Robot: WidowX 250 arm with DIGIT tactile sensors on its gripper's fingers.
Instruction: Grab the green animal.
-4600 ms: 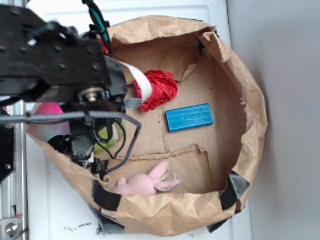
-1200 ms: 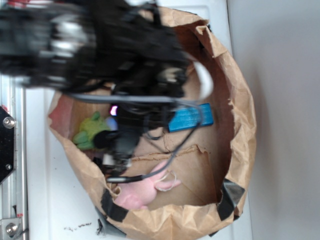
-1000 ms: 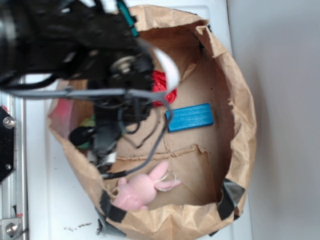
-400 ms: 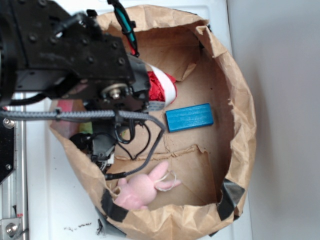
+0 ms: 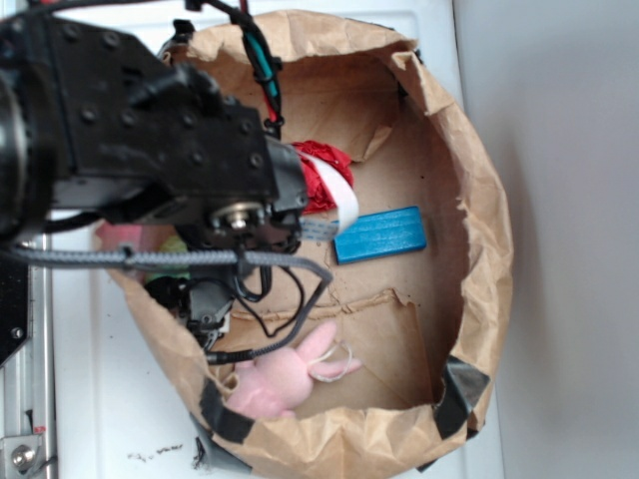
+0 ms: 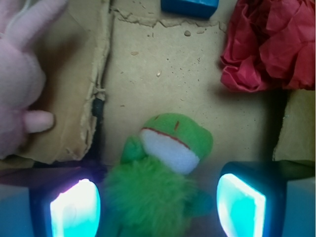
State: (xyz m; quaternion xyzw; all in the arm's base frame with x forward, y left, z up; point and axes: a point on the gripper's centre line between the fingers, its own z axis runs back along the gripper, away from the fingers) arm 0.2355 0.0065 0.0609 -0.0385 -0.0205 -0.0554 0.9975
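Lab-like test rig: paper-bag bin (image 5: 489, 259) on white table (image 5: 100, 419).

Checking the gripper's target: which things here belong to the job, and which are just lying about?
Belongs to the job:
green animal
gripper, open, its fingers either side of the toy

Just lying about:
pink plush bunny
red paper ball
blue block

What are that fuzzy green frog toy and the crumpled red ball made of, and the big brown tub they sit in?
The fuzzy green frog toy looks like plush fabric: shaggy fibres, with a smooth white stitched mouth patch. The crumpled red ball seems to be thin matte paper, sharply creased. The big brown tub looks like kraft paper, wrinkled and patched with black tape.
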